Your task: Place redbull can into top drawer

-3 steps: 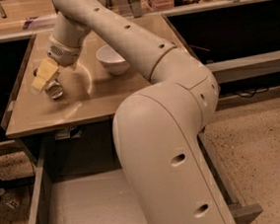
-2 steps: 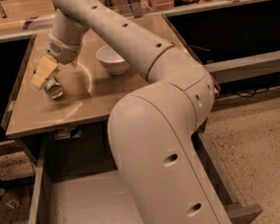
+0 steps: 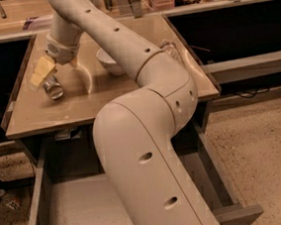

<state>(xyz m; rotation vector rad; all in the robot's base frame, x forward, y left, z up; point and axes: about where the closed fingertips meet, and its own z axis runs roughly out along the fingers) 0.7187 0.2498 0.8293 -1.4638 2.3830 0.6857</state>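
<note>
The redbull can point(image 3: 55, 89), slim and silver, lies with its round end toward the camera, on the left part of the tan tabletop point(image 3: 41, 116). My gripper point(image 3: 46, 82), with pale yellow fingers point(image 3: 40, 73), comes down from the upper right and is open at the can's upper part. The top drawer point(image 3: 36, 209) is pulled open below the table's front edge. Its pale grey bottom point(image 3: 78, 210) shows on the left. My arm hides the rest of it.
A white bowl point(image 3: 109, 60) stands at the table's middle back. A clear plastic bottle point(image 3: 172, 51) lies at the right side, partly behind my arm. Dark shelving flanks the table. The speckled floor point(image 3: 263, 147) lies to the right.
The gripper has shifted slightly, and the can has stayed in about the same place. My arm's lower links have swung a little to the left.
</note>
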